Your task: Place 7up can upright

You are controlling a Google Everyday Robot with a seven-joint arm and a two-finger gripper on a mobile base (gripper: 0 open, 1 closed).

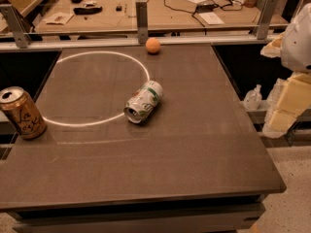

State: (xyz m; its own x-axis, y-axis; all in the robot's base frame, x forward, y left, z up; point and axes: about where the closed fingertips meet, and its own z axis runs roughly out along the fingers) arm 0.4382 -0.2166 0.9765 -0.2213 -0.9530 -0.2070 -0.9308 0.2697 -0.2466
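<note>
The 7up can (144, 102) lies on its side near the middle of the dark table (194, 144), at the lower right rim of a white circle (73, 124) marked on the top. One end faces the near left. Its crumpled white and silver side shows green markings, but no brand name can be read. At the table's left edge a gold can (22, 113) stands upright, with dark script lettering too loose to make out. An orange ball (153, 45) rests at the far edge. The gripper (289, 103) hangs off the table's right side, well apart from the 7up can and partly cut off by the frame; it is wide open. Beside it, a small clear bottle (252, 99) sits on a ledge.
</note>
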